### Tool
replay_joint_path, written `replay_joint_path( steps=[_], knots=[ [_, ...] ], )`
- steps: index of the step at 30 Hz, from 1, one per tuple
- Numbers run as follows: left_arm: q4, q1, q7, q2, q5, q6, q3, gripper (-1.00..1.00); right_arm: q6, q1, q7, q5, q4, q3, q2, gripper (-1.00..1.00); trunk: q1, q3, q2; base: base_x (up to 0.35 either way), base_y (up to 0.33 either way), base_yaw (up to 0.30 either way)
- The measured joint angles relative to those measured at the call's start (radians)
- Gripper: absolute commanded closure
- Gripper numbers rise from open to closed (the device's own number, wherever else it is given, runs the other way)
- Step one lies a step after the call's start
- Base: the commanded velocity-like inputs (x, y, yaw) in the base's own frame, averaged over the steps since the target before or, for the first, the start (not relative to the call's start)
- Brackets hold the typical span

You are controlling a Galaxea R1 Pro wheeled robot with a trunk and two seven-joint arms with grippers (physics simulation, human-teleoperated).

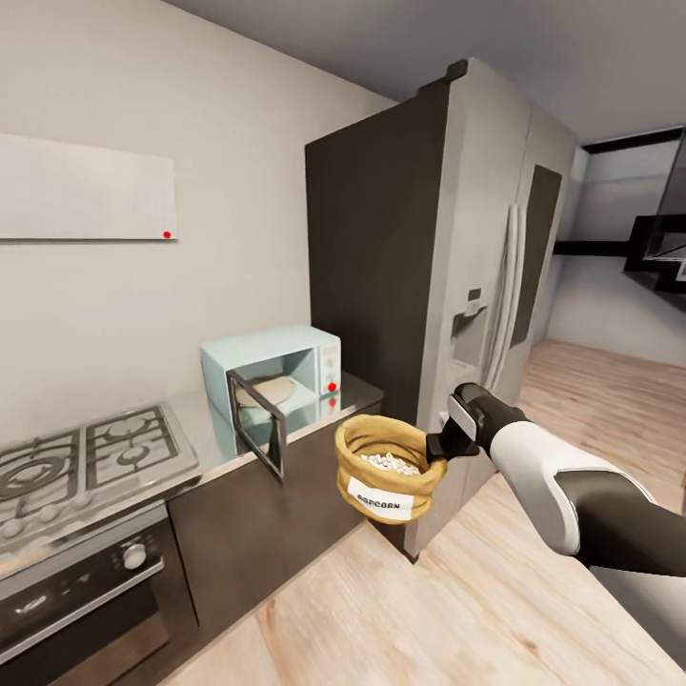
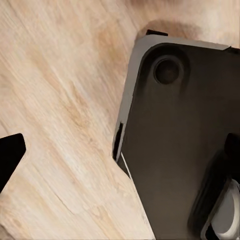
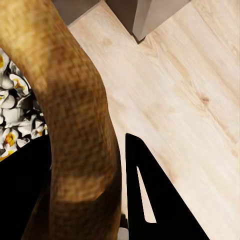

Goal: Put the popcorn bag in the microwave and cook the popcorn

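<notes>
The popcorn bag (image 1: 389, 469), an orange-tan sack with a white "POPCORN" label, hangs in the air in front of the dark cabinets. My right gripper (image 1: 441, 446) is shut on its rolled rim (image 3: 75, 100). White popcorn (image 1: 391, 463) fills the bag and is also seen up close (image 3: 15, 110). The pale blue microwave (image 1: 286, 367) stands on the grey countertop (image 1: 360, 391) beyond the bag and to its left, with its dark door (image 1: 259, 421) swung open toward me. My left gripper (image 2: 120, 155) hangs open over the floor, with both black fingers (image 2: 10, 155) showing.
A gas hob (image 1: 76, 467) and a black built-in oven (image 1: 86, 591) sit left of the microwave. A tall grey fridge (image 1: 448, 267) rises right behind the bag. Light wooden floor (image 1: 457, 610) spreads to the right. My dark base (image 2: 180, 130) lies under the left gripper.
</notes>
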Motion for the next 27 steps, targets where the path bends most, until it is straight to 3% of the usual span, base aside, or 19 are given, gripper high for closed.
replay_joint_path(
  steps=[3,6,19,27],
  knots=[
    [0.001,0.0,0.0,0.03,0.001,0.001,0.0,-1.0,0.0,0.0,0.0,0.0,0.0,0.0,0.0,1.0,0.0,0.0,0.0,0.339,0.0,0.0],
    [0.002,0.0,0.0,0.033,0.001,0.002,-0.001,-1.0,0.0,0.0,0.0,0.0,0.0,0.0,0.0,1.0,0.0,0.0,0.0,0.339,0.0,0.0],
    [0.003,0.0,-0.001,0.02,0.001,0.002,-0.002,-1.0,0.0,0.0,-0.001,0.0,0.0,-0.001,0.0,1.0,0.0,0.0,0.0,0.312,0.0,0.005],
    [0.003,0.0,-0.001,0.016,0.0,0.002,-0.002,-1.0,0.0,0.0,-0.001,-0.001,0.0,-0.003,0.0,1.0,0.0,0.0,0.0,0.194,-0.02,0.183]
  ],
)
